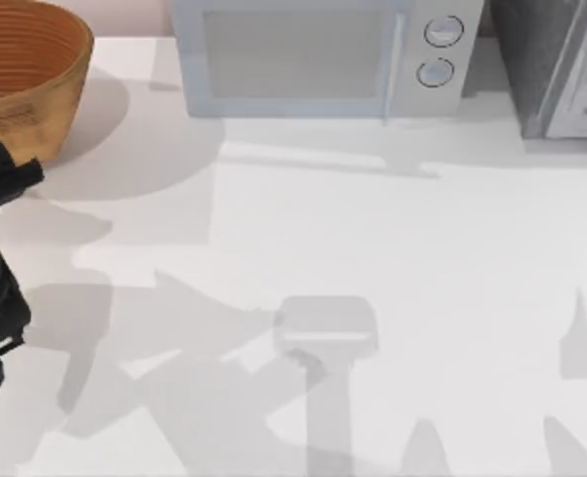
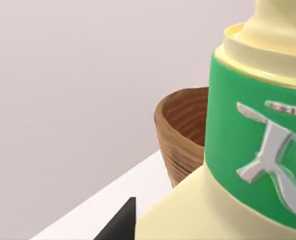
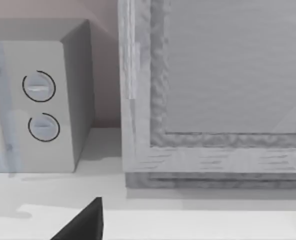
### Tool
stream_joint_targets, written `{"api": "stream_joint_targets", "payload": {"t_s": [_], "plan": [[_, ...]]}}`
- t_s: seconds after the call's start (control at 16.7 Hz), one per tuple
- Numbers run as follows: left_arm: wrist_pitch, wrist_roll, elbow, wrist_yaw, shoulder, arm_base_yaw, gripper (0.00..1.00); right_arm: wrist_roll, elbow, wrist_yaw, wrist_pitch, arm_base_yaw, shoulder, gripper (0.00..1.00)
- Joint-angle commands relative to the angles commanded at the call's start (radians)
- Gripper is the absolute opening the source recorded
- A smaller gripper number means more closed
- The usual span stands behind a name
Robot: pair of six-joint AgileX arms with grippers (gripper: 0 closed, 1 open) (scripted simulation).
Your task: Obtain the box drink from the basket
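- Desk (image 1: 392, 258) lies broad and bare between basket (image 1: 25, 75) and microwave (image 1: 313, 55).
- Left claw (image 2: 137, 220) holds the box drink (image 2: 258, 140), cream with a green band; right claw (image 3: 82, 225): cannot tell.

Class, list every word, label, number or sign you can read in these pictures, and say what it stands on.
Box drink: a raised silver sign on its green band, cut off at the picture's edge; not readable.
Microwave: two round dials, no readable marks.
Basket: none.

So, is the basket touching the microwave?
Apart. The top view shows a strip of bare table between the basket and the microwave.
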Motion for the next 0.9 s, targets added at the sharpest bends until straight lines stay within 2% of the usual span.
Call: {"api": "stream_joint_targets", "payload": {"t_s": [0.24,0.48,0.9], "plan": [[0.108,-0.002,0.005,0.055,0.113,0.042,0.00,0.000,0.000,0.000,0.000,0.000,0.000,1.00],[0.114,-0.002,0.005,0.061,0.119,0.046,0.00,0.000,0.000,0.000,0.000,0.000,0.000,1.00],[0.114,-0.002,0.005,0.061,0.119,0.046,0.53,0.000,0.000,0.000,0.000,0.000,0.000,1.00]]}}
